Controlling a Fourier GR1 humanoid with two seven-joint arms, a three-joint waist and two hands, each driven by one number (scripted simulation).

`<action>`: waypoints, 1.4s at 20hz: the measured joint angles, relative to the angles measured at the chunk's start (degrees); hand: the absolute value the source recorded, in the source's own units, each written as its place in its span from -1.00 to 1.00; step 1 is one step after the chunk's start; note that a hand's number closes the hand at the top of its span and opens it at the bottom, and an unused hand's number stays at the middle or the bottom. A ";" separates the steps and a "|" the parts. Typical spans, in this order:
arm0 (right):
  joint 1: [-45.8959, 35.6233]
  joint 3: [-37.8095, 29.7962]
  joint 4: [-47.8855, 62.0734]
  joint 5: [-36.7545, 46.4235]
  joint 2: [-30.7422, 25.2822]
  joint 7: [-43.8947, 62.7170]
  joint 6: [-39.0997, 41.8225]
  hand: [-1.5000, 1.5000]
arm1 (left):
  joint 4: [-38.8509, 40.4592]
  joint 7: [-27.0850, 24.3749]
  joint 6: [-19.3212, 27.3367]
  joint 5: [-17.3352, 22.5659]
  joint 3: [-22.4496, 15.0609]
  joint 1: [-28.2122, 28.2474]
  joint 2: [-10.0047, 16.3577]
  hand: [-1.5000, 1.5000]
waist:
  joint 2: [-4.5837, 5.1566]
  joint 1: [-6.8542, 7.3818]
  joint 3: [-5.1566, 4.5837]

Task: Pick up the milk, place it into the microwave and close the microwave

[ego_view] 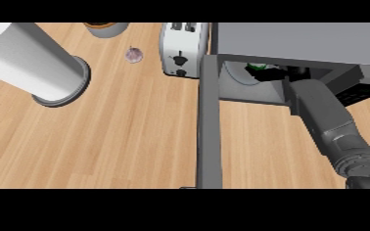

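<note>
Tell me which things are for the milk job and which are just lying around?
For the job: milk, microwave, door, right hand.
Just lying about: toaster, purple bulb, cup, white cylinder.

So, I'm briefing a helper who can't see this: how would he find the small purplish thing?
Start at the white toaster beside the microwave. Just left of it, on the wood, lies the purplish bulb, the smallest and only purple thing there.
</note>
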 measured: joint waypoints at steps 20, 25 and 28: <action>-1.70 -2.72 2.64 -2.10 -2.46 2.20 -10.32 1.00 | 4.29 0.31 0.19 -0.92 -1.07 -6.19 3.75 -1.00 | 0.86 2.93 -0.40; -2.03 -3.45 3.60 -3.19 -3.02 1.99 -10.79 1.00 | 5.16 0.39 -0.18 -1.38 -1.21 -7.02 4.42 -1.00 | 0.99 3.50 -0.45; -2.18 -3.64 4.16 -3.64 -3.32 1.58 -10.98 1.00 | 5.48 0.28 -0.19 -2.16 -1.09 -7.52 4.52 -1.00 | 1.10 3.79 -0.55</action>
